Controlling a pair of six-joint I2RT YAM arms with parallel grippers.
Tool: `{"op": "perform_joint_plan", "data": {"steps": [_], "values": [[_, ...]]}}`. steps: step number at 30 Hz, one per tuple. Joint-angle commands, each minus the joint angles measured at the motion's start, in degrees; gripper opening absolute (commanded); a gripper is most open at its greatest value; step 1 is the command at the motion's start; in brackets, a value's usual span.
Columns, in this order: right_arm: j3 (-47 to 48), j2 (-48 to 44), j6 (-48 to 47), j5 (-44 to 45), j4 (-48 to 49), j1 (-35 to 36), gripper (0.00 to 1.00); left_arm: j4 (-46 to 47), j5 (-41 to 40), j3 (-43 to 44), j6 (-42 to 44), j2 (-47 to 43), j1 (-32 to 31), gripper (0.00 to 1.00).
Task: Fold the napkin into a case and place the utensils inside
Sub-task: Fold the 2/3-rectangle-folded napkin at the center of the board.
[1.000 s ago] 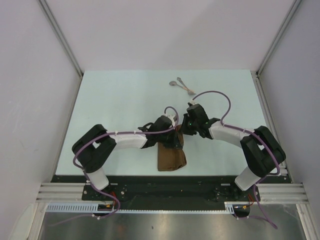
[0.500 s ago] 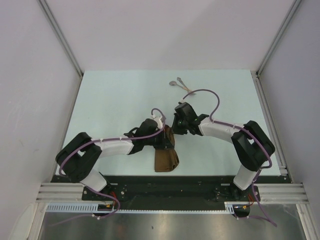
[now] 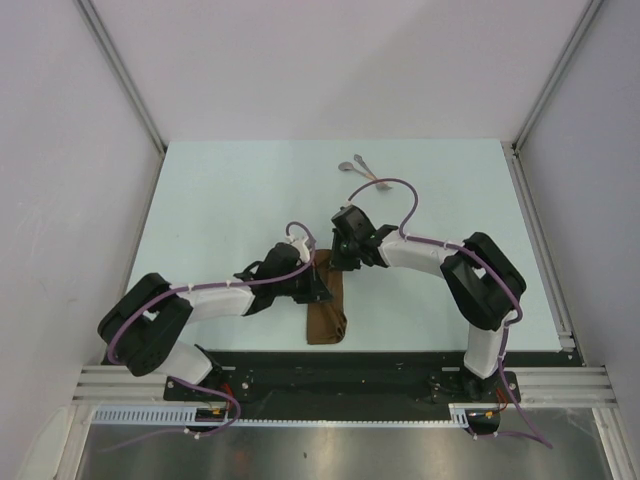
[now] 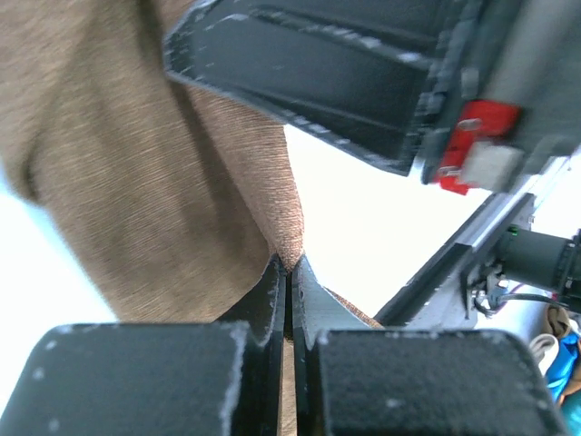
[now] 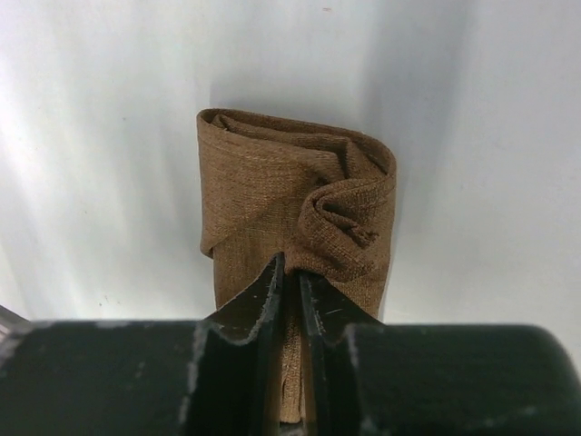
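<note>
Item: plain brown woven cloth napkin point(image 3: 326, 318), folded into a narrow, long strip with a bunched, rolled-over end, lying on the pale, flat table point(image 3: 220, 200) at its near edge, about midway between left and right, its length running near to far. Left gripper point(image 3: 318, 284), black, two-fingered: at about the middle of the strip's length, jaws pressed almost together with an edge of the cloth nipped at their tips point(image 4: 290, 272). Right gripper point(image 3: 341, 263), black, two-fingered: at the strip's far end, jaws drawn to a thin slit and pinching a fold of the cloth point(image 5: 291, 272). Two small silvery metal utensils point(image 3: 362, 170) with slender handles: lying crossed or touching at the far side of the table, right of centre, well apart from the cloth.
</note>
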Motion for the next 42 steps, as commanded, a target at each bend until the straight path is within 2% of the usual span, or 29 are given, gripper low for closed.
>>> {"op": "perform_joint_plan", "data": {"steps": [1,5,15,22,30,36,42], "values": [[4.3,1.2,-2.5,1.7,-0.7,0.7,0.16,-1.4,1.2,-2.0,1.8,-1.6,0.9,0.00],[3.2,0.0,-4.6,4.3,-1.0,0.7,0.31,-1.6,1.2,-2.7,2.2,-1.5,1.5,0.00],[1.1,-1.1,-6.7,4.0,3.1,0.5,0.49,-0.5,2.6,-3.5,1.8,-1.1,1.7,0.00],[-1.9,-3.0,-5.4,5.0,7.0,0.0,0.49,-0.2,2.8,-3.8,1.4,-1.1,1.7,0.00],[-10.6,-6.0,-4.4,7.6,24.4,0.8,0.46,2.0,3.4,-4.8,-0.8,-0.8,1.7,0.00],[-7.7,-5.0,-5.1,8.4,22.6,1.0,0.45,2.2,3.0,-4.8,-1.6,-0.8,1.8,0.00],[-9.8,-6.3,-5.3,9.2,22.8,2.1,0.44,1.0,2.2,-4.6,-2.1,-1.1,1.8,0.00]]}}
